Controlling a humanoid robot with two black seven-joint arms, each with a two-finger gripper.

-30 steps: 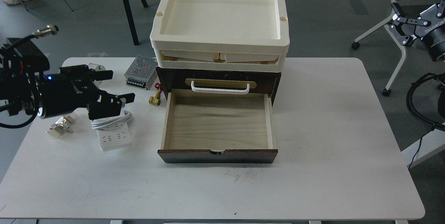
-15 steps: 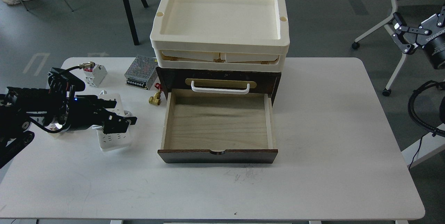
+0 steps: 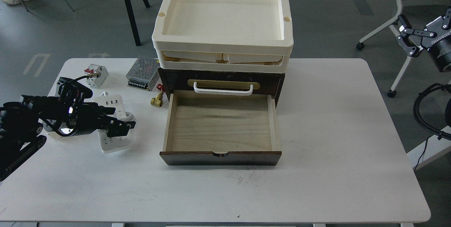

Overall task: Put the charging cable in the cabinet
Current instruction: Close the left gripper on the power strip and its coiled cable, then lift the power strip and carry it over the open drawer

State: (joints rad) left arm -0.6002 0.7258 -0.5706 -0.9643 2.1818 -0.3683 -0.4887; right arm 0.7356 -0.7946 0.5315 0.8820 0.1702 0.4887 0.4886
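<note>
1. Charging cable (image 3: 113, 123): on table (image 3: 334, 114), nine o'clock of cabinet (image 3: 221, 128); stiff, light body, floppy cord; I'd pinch its cord-wrapped middle.
2. Left claw (image 3: 121, 126): over cable; spread, I cannot tell.
3. Right claw (image 3: 405, 38): spread, empty.

Left gripper (image 3: 121, 127) sits lower than a second ago, now down over the middle of the charging cable (image 3: 113, 124), covering its cord loop. More of the strip's far end shows (USB ports visible). Right gripper (image 3: 405, 38) is shifted slightly, off past the table's right edge.
</note>
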